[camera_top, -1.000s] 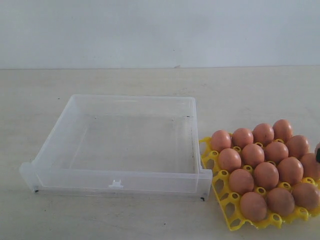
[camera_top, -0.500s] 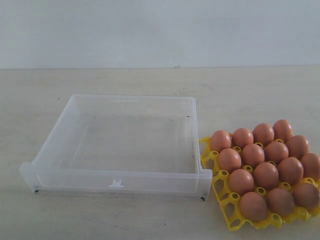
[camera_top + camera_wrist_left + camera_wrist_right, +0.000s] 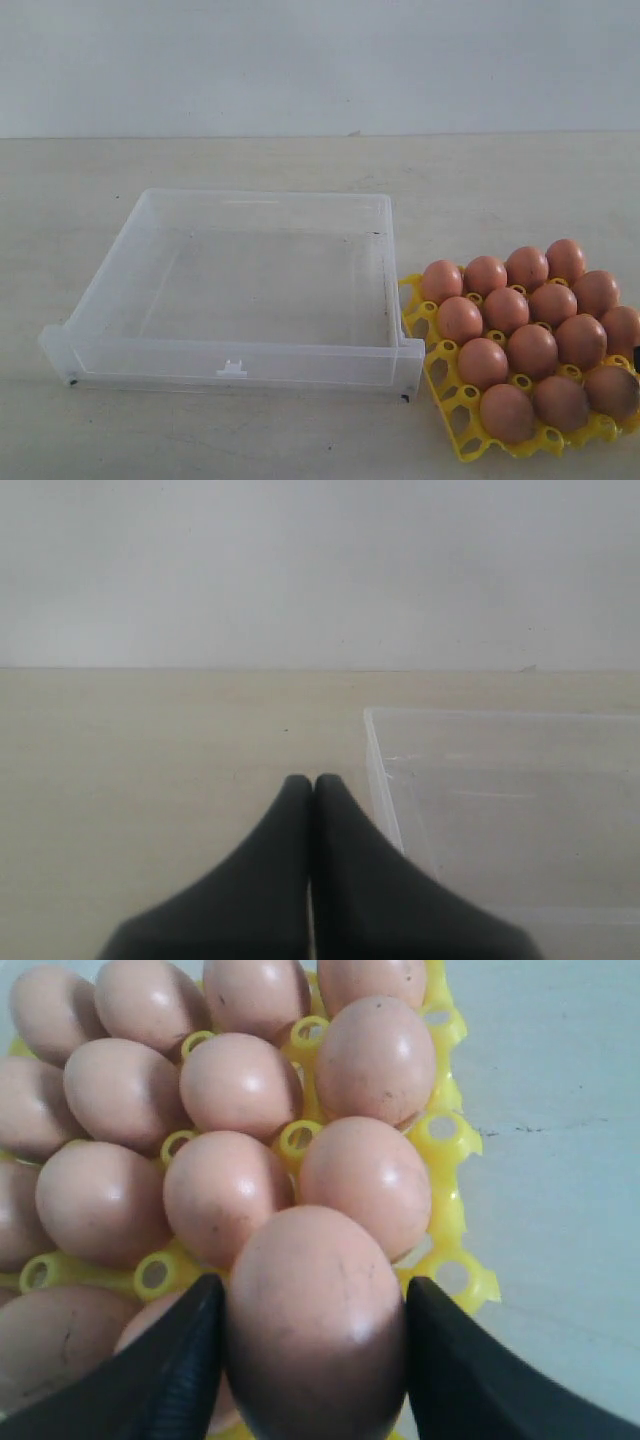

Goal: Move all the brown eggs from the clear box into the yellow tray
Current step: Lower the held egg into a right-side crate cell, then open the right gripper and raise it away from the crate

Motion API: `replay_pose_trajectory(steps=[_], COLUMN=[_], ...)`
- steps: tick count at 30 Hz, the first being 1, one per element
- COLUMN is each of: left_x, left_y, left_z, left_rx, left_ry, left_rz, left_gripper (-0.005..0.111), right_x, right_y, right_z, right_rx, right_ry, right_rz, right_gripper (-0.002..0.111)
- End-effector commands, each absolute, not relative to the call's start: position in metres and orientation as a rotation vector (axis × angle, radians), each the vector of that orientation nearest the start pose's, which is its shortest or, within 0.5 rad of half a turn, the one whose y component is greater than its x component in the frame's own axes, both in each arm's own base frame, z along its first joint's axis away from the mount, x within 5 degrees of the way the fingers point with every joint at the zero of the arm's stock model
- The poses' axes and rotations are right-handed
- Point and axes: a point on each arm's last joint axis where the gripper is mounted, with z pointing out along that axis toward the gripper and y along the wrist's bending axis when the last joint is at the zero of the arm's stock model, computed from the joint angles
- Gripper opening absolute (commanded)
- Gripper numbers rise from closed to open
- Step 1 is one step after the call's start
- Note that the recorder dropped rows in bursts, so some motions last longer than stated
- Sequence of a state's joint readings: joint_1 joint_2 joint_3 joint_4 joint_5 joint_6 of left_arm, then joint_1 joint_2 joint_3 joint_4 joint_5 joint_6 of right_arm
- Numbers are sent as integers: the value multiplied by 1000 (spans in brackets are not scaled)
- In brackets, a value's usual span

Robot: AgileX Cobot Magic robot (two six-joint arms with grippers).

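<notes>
The clear box (image 3: 110, 275) holds no eggs. Several brown eggs (image 3: 532, 350) fill the yellow tray (image 3: 448, 395) to its right. In the right wrist view my right gripper (image 3: 315, 1285) is shut on one brown egg (image 3: 315, 1250), a dark finger against each side, low over the tray's edge (image 3: 455, 1205). Whether that egg rests in a cup I cannot tell. Only a dark sliver of that gripper (image 3: 634, 362) shows in the exterior view. My left gripper (image 3: 312, 780) is shut on nothing, held high, out of the exterior view.
Bare beige tabletop (image 3: 230, 440) surrounds the box and the tray, with a pale wall (image 3: 320, 60) behind. The tray runs off the exterior view's right edge.
A dark bit of my right gripper showed higher at the exterior view's right edge, left the view, and now shows lower beside the front-right eggs. Box and tray have not moved.
</notes>
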State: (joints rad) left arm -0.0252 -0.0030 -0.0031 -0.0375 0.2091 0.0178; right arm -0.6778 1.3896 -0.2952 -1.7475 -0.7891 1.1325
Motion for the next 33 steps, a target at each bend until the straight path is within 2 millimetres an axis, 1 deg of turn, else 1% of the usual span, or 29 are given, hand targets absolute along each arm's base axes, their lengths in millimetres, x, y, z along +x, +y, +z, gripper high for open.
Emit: replay_pose_trajectory(steps=[1,3,8,11,17,19,28,33], left_x=[56,56,56,56,56,56,56,56], left_y=[-3,-3,-3,-3,-3,-3,-3,-3], left_z=[194,194,194,194,194,194,194,194], left_rx=[20,20,20,20,20,20,20,20], left_ry=[1693,1693,1693,1693,1693,1693,1693,1693], left_rz=[-43,-43,-43,-43,-43,-43,-43,-43], left_gripper=[-4,-4,-4,-4,-4,-4,-4,-4], right_x=[167,167,172,172,172,172,172,173], right_y=[-54,-54,-56,-56,-56,-56,-56,-56], right_z=[147,147,151,151,151,151,152,152], right_rx=[-213,-213,-116,-116,-117,-118,-81,-72], right_ry=[2329,2329,2283,2284,2283,2282,2274,2270], right_rz=[422,422,423,421,423,425,442,442], right_gripper=[0,0,2,11,43,49,67,67])
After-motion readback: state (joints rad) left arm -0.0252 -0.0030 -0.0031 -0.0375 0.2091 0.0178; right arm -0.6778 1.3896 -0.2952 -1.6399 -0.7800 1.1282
